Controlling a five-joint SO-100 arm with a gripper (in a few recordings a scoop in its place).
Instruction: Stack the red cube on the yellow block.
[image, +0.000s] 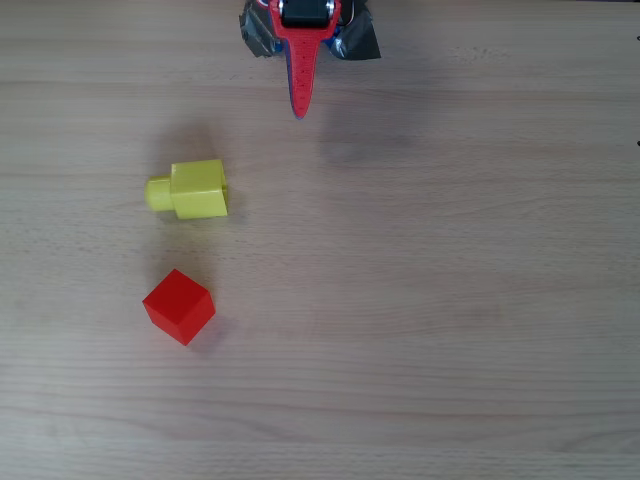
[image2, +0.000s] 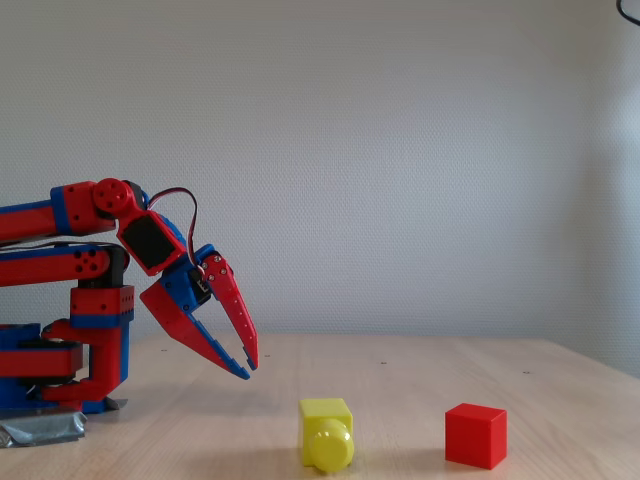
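Nearest to the fixed camera, low in the frame, sit the two task pieces on the pale wooden table. Down at the lower right of the fixed view rests the red cube, flat on the wood with nothing touching it. Just left of it, at the lower centre, lies the yellow block, tipped on its side so that its round stud faces the camera. A clear gap of bare table separates the two.

From overhead, the red cube lies in the lower left part of the frame, turned so that one corner points down the picture. Above it, in the left middle, is the yellow block, with its stud sticking out toward the left edge. They are near each other but apart.

Farther back, the gripper hangs at the left middle of the fixed view, above the table and well short of both pieces. Its two long pointed fingers, red and blue, slope down to the right and nearly meet at the tips, with a narrow wedge of space between them higher up; they grip nothing. Overhead, the gripper shows at the top centre, pointing down the frame.

Behind everything stands a plain white wall.
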